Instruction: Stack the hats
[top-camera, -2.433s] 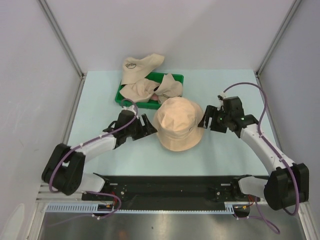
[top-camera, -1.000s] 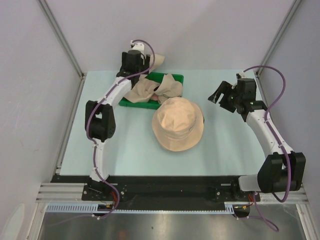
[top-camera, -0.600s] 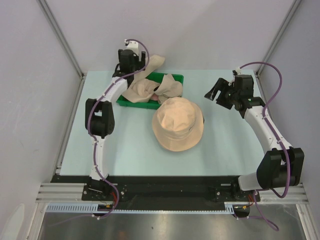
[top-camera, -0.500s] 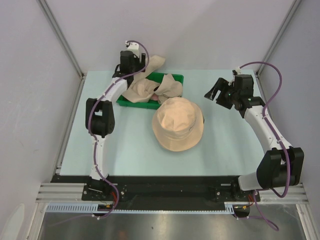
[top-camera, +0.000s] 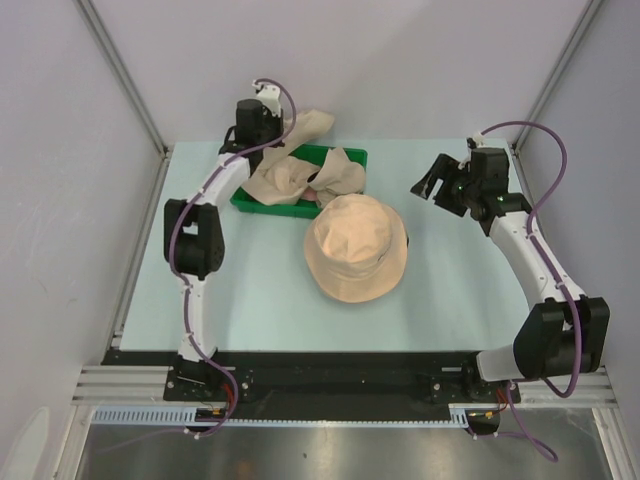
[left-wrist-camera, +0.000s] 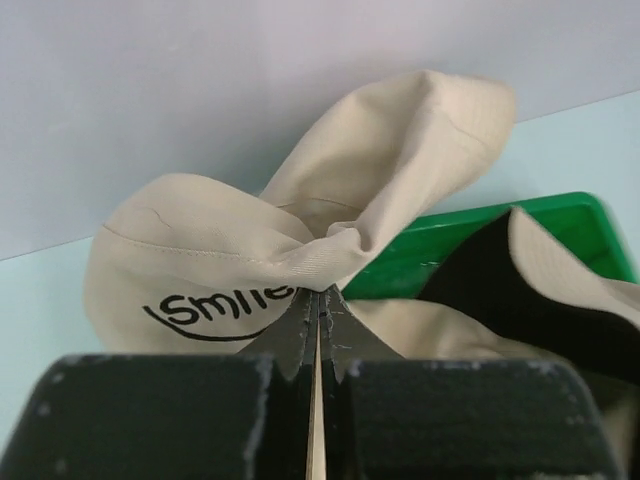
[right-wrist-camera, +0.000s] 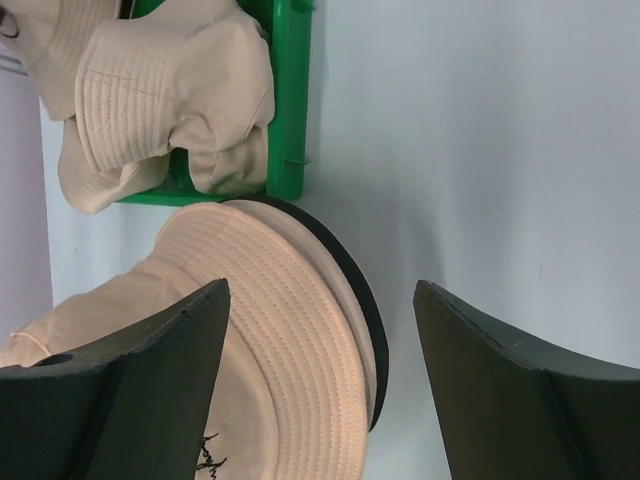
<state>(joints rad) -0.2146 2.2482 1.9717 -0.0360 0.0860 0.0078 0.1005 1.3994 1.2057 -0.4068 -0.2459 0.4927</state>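
A beige hat (top-camera: 356, 247) lies crown up on the pale table, its black inner side showing at the brim (right-wrist-camera: 270, 330). Two crumpled beige hats (top-camera: 305, 178) fill the green tray (top-camera: 270, 207). Another beige hat (top-camera: 308, 123), printed "Smile" (left-wrist-camera: 390, 170), hangs over the tray's far edge. My left gripper (top-camera: 270, 138) is shut on a fold of its fabric (left-wrist-camera: 320, 295). My right gripper (top-camera: 428, 182) hovers open to the right of the table hat, nothing between its fingers (right-wrist-camera: 320, 290).
The green tray (left-wrist-camera: 470, 240) stands close to the grey back wall. A hat in it shows a black inner side (left-wrist-camera: 560, 270). Metal corner posts (top-camera: 120, 75) and side walls close in the table. The black base rail (top-camera: 330, 375) runs along the near edge.
My left gripper, open a second ago at the back hat, has closed on its fabric. The right arm has risen and moved away from the table hat.
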